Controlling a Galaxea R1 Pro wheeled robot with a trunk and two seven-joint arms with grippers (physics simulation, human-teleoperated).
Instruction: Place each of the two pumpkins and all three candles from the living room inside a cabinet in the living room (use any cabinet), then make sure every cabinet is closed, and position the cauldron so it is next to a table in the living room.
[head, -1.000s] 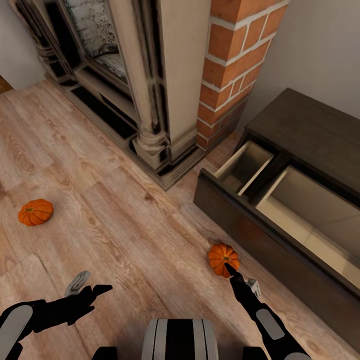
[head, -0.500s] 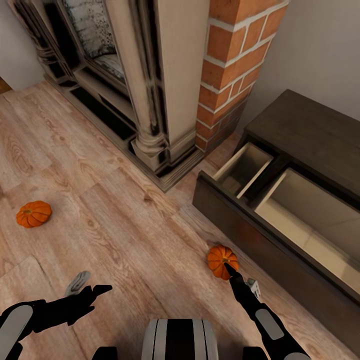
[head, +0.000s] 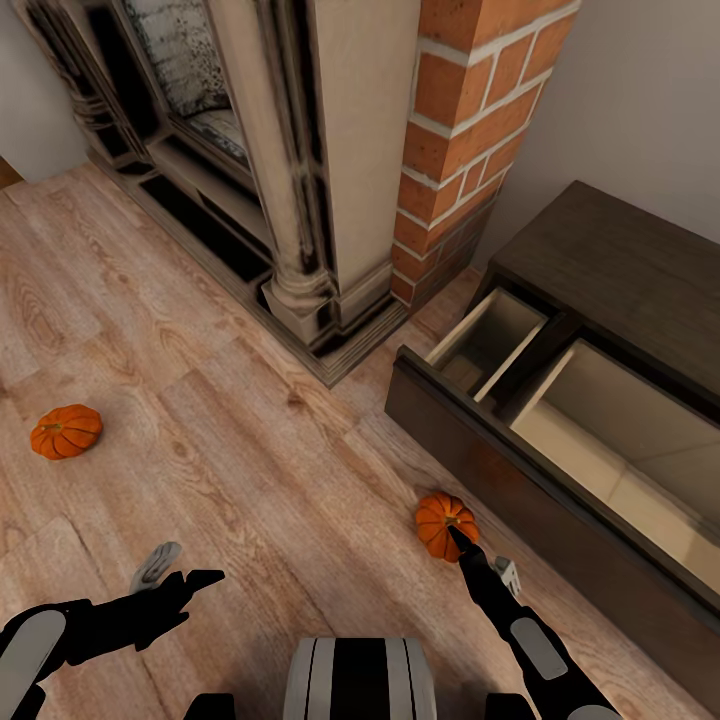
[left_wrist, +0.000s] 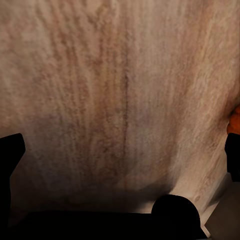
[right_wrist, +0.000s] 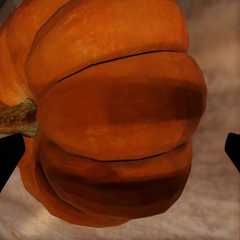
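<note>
One orange pumpkin (head: 445, 520) lies on the wood floor just in front of the dark brown cabinet (head: 620, 260). My right gripper (head: 475, 552) is open, its black finger touching the pumpkin's near side. The pumpkin (right_wrist: 115, 115) looms large in the right wrist view, straight ahead between the fingertips (right_wrist: 10, 155). The second pumpkin (head: 66, 431) rests on the floor far to the left. My left gripper (head: 197, 562) hovers open and empty over bare floor (left_wrist: 120, 100). The cabinet's wide drawer (head: 600, 440) and a smaller one (head: 490, 335) stand pulled out, showing pale insides. The candles and cauldron are out of view.
A brick fireplace (head: 450, 130) with a pale column (head: 320, 200) and dark hearth base stands at the back, its corner close to the open small drawer. Wood floor (head: 250, 450) stretches between the two pumpkins. A grey wall (head: 640, 90) rises behind the cabinet.
The whole view has shifted very slightly. Both grippers and both pumpkins keep their places.
</note>
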